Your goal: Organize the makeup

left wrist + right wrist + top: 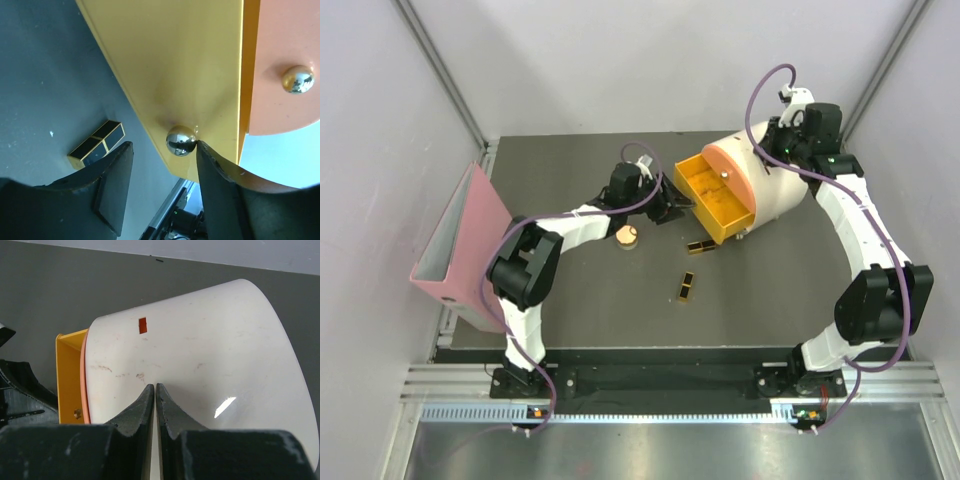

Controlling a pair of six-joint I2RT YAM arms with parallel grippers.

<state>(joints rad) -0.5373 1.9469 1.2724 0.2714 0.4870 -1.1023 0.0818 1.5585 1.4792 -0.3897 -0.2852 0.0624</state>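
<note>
Far right on the table (pixel 580 310), rounded cream box (pixel 775 195), its yellow drawer (pixel 715 205) pulled out toward the middle. On the box's top shell, right gripper (pixel 155 390), fingers pressed together, holding nothing. Around the drawer's silver knob (pixel 181 141), left gripper (pixel 165 150), jaws spread, one finger right beside it, not clamped. Loose on the table: round compact (pixel 628 236) just left of the drawer, black-and-gold case (pixel 700 245) by its front corner, second case (pixel 689 287) nearer the bases. Look light, stiff, slick-sided; best pinched across the narrow sides, compact across its rim. Tubes not made out.
</note>
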